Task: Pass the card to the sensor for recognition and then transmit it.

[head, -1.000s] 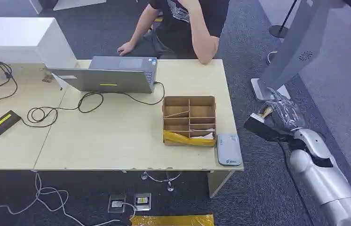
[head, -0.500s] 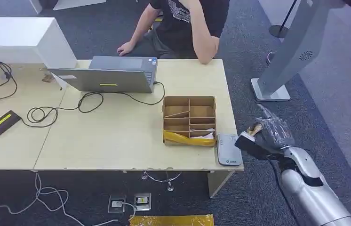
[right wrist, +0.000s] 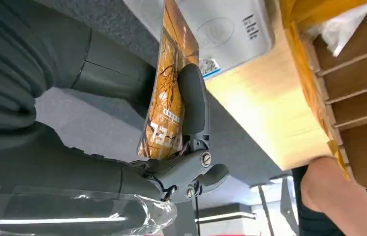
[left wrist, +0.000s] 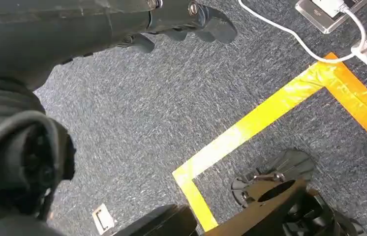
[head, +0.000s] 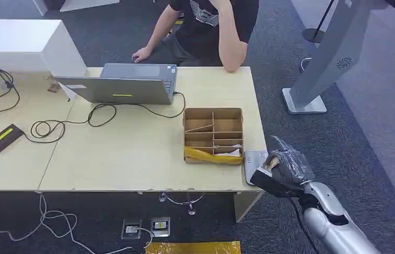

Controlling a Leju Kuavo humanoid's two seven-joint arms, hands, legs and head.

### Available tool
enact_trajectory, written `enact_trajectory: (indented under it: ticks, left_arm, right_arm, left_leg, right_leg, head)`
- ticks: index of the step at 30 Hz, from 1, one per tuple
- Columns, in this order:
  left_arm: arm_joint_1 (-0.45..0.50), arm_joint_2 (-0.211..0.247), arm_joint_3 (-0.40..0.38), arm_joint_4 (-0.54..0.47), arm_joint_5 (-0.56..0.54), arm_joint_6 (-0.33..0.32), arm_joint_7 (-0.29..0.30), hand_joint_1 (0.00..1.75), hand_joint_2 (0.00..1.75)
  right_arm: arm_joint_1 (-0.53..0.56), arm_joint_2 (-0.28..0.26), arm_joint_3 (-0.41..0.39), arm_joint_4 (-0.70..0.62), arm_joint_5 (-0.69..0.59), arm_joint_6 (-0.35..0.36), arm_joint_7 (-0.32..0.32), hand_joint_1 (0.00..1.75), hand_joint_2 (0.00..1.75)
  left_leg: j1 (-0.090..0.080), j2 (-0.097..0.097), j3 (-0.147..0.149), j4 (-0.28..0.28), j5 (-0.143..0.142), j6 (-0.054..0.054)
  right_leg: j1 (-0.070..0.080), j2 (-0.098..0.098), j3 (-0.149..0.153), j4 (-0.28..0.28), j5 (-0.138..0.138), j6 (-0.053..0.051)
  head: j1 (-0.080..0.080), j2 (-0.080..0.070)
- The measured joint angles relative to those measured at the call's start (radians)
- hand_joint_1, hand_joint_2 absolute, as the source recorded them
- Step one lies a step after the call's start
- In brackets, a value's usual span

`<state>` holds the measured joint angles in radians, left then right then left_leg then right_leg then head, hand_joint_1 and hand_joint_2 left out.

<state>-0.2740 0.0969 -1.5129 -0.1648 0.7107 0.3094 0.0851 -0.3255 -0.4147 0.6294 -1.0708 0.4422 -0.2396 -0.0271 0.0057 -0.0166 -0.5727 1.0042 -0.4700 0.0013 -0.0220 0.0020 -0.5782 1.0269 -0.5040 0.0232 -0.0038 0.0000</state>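
Orange card [right wrist: 169,93] pinched between thumb and fingers of right hand [head: 283,166], hovering at the near right tabletop [head: 132,159] corner, edge just over the grey sensor [right wrist: 226,32]. Judgement: flatten card face-down, centre it on the reader logo, hold steady. Left hand [left wrist: 181,22] hangs over blue carpet, fingers curled, holding nothing. Cardboard box [head: 213,135] beside the sensor; person seated at laptop [head: 126,84].

Light: even, bright, indoor overhead; soft shadows under the pale wooden table [head: 132,159].
Glare: sheen on the clear plastic wrap over the right hand [head: 285,166].
Focus: head view sharp; right wrist view soft on near grey parts.
Distortion: mild bowing at wrist-view edges.
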Motion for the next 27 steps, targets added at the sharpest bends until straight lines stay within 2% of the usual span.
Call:
enact_trajectory:
  ticks: [10, 22, 27]
  left_arm:
    - [-0.001, 0.000, 0.000, 0.000, -0.009, -0.001, 0.000, 0.00, 0.00]
    - [-0.004, 0.000, 0.000, 0.000, -0.012, -0.001, -0.005, 0.00, 0.00]
    - [-0.004, 0.000, 0.000, 0.000, -0.010, 0.000, -0.011, 0.00, 0.00]
  right_arm:
    - [0.020, 0.013, 0.025, 0.024, -0.034, -0.036, -0.022, 1.75, 1.75]
    - [0.021, 0.042, 0.057, 0.050, -0.049, -0.037, -0.041, 1.75, 1.75]
    - [-0.004, 0.054, 0.062, 0.100, -0.094, -0.032, -0.093, 1.75, 1.75]
  left_leg:
    - [0.000, 0.000, 0.000, 0.000, 0.000, 0.000]
    - [0.000, 0.000, 0.000, 0.000, 0.000, 0.000]
    - [0.000, 0.001, 0.000, 0.000, 0.000, 0.000]
  right_leg:
    - [0.000, 0.000, 0.000, 0.000, 0.000, 0.000]
    - [0.000, 0.000, 0.000, 0.000, 0.000, 0.000]
    - [0.000, 0.000, 0.000, 0.000, 0.000, 0.000]
  head:
    - [0.000, 0.000]
    - [0.000, 0.000]
    - [0.000, 0.000]
